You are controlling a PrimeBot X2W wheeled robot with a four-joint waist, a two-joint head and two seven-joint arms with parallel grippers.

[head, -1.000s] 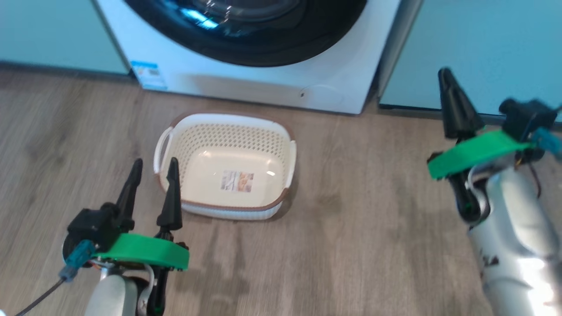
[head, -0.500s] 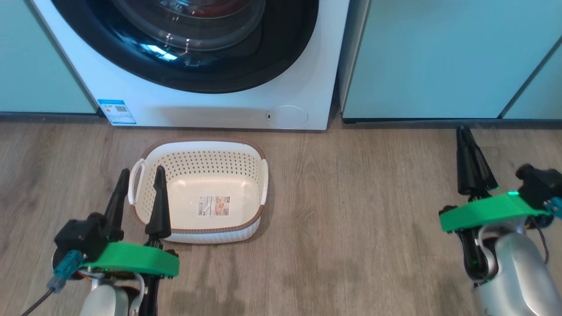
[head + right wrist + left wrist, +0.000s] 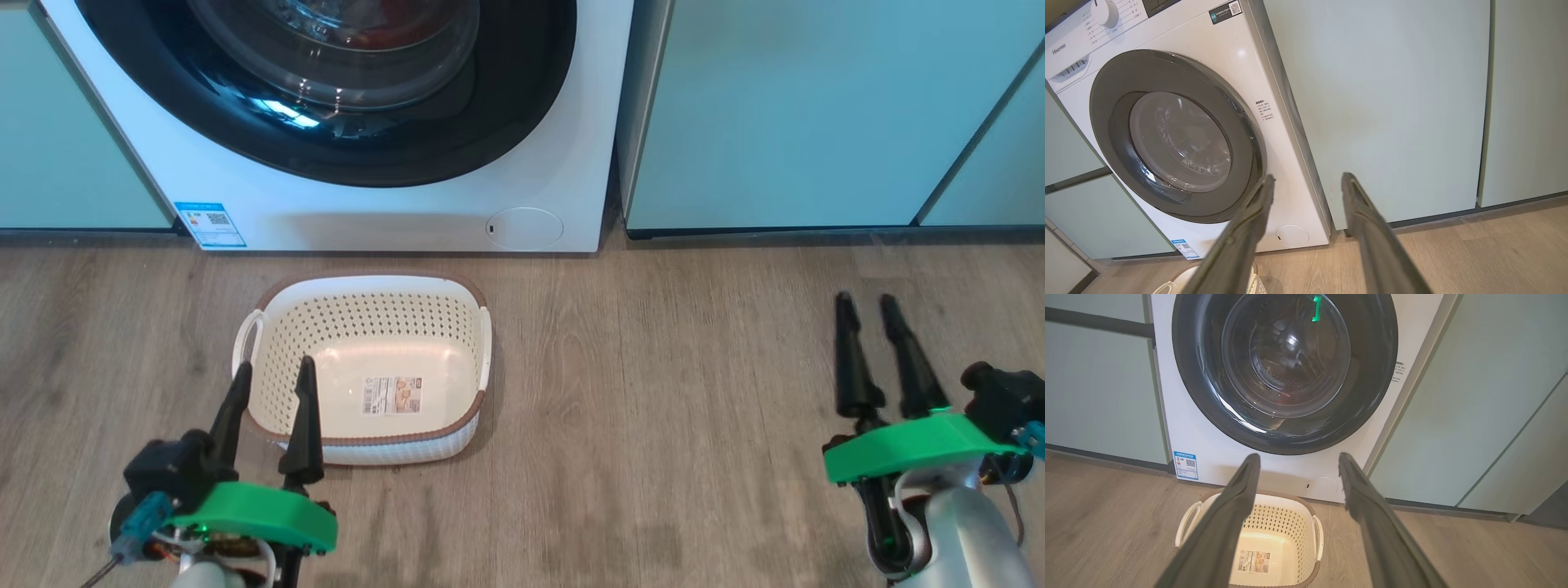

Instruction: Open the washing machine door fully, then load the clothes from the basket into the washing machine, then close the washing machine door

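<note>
The washing machine (image 3: 392, 216) stands at the far side of the head view with its washing machine door (image 3: 506, 106) closed flat against the front; a reddish patch shows behind the glass. On the floor in front sits the basket (image 3: 367, 314), holding nothing but its label. No clothes lie in it. My left gripper (image 3: 274, 367) hovers open over the basket's near left corner. My right gripper (image 3: 864, 302) is open above bare floor far to the right. The left wrist view has the closed door (image 3: 1286, 371) and the basket (image 3: 1282, 518) between open fingers (image 3: 1241, 490).
Pale green cabinets (image 3: 816, 114) flank the machine on both sides. A round filter cover (image 3: 524, 229) and a blue label (image 3: 210, 224) mark its lower front. In the right wrist view the machine (image 3: 1274, 81) is left of the gripper (image 3: 1308, 177). Wood floor (image 3: 653, 392) spreads between the arms.
The head camera has swung, so the whole picture has shifted. My right gripper's fingers, pressed together before, now stand apart. The left gripper stays open.
</note>
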